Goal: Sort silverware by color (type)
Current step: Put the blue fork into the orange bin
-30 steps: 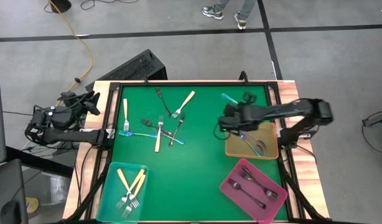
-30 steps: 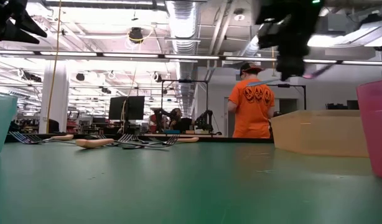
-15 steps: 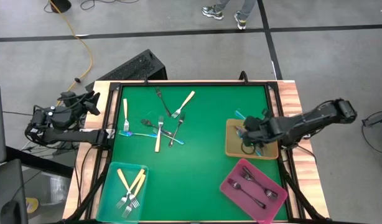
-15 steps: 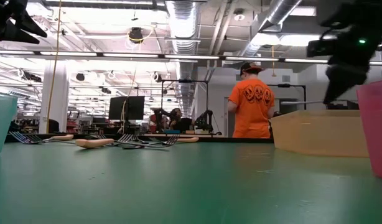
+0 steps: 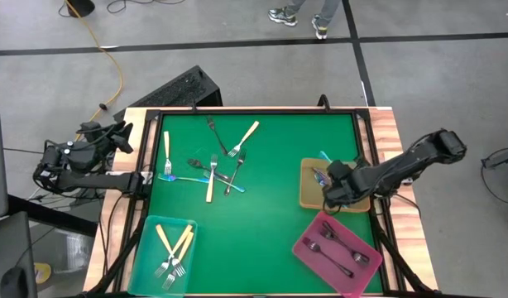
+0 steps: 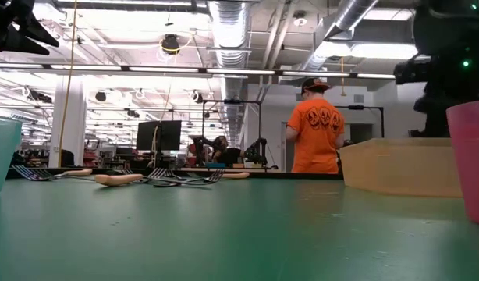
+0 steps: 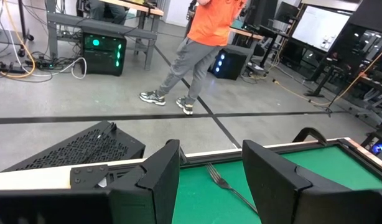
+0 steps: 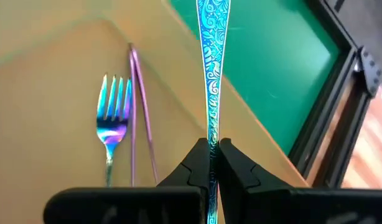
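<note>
My right gripper (image 5: 331,189) is low over the tan tray (image 5: 353,203) at the table's right, shut on an iridescent blue fork (image 8: 210,56). Its handle sticks out past the fingertips toward the far side (image 5: 324,156). Another iridescent fork (image 8: 112,118) and a slim purple handle (image 8: 140,106) lie flat in that tray. Loose cream, dark and blue forks (image 5: 213,161) lie crossed on the green mat at far left. My left gripper (image 7: 206,186) is open and empty beyond the table's left edge (image 5: 122,136). My right gripper pinches the iridescent fork's patterned handle (image 8: 210,134) between its two fingertips. The handle runs straight on ahead of the fingers, along them. The fork's other end is hidden under the gripper. I cannot tell whether the fork touches the tray.
A teal tray (image 5: 146,248) with cream-handled forks stands at the near left. A pink tray (image 5: 308,240) with dark forks stands at the near right, right beside the tan tray. A black rail (image 5: 378,207) edges the mat. A person in an orange shirt (image 6: 316,129) stands behind the table.
My right gripper has carried the iridescent fork from over the mat's right part toward the table's right and near edges. It has come down low over the tan tray, still shut on the fork.
</note>
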You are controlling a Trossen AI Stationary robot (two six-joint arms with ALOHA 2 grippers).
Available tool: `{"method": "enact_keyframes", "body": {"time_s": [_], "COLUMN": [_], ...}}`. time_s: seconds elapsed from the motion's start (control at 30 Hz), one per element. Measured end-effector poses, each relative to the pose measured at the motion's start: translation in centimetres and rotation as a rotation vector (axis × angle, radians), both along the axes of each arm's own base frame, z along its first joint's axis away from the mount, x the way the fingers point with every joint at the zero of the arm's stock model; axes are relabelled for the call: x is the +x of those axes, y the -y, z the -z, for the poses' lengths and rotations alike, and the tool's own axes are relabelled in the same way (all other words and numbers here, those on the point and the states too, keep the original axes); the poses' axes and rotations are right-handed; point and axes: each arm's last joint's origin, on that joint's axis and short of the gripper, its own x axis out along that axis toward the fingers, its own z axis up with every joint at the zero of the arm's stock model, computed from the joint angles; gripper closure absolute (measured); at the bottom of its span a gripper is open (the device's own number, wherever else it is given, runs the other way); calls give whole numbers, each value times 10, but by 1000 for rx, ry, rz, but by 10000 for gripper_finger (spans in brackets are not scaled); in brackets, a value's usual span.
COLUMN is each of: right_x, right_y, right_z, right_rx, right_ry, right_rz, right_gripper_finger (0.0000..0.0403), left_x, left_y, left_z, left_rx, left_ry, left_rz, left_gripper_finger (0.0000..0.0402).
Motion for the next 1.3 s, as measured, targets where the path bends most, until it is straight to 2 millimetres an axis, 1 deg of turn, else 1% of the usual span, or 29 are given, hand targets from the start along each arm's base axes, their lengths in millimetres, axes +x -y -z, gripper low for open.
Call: {"method": "enact_keyframes", "body": {"time_s": [0.23,0.4,0.5,0.6,0.83,0.93,1.07,1.2,1.3], "right_x": [14,16,15,11,-3,-8,-10,-12,-10], "right_y": [-23,-29,-30,-27,-15,-11,-5,1,3], "right_z": [21,29,31,31,28,31,35,38,39], "right_rx": [-21,-31,-13,37,131,192,243,250,270], "right_ry": [-57,-93,-66,-15,58,62,82,75,64], "right_rz": [-147,-191,-243,-259,-229,-239,-245,-213,-233], "right_gripper_finger": [367,367,367,368,369,370,370,370,370], "left_x": [0,0,0,0,0,0,0,0,0], "left_y": [0,0,0,0,0,0,0,0,0], "left_z": [0,0,0,0,0,0,0,0,0], "left_rx": [0,0,0,0,0,0,0,0,0], "left_ry": [0,0,0,0,0,0,0,0,0], "left_rz": [-1,0,0,0,0,0,0,0,0], "left_gripper_finger": [243,243,243,243,243,243,243,243,243]}}
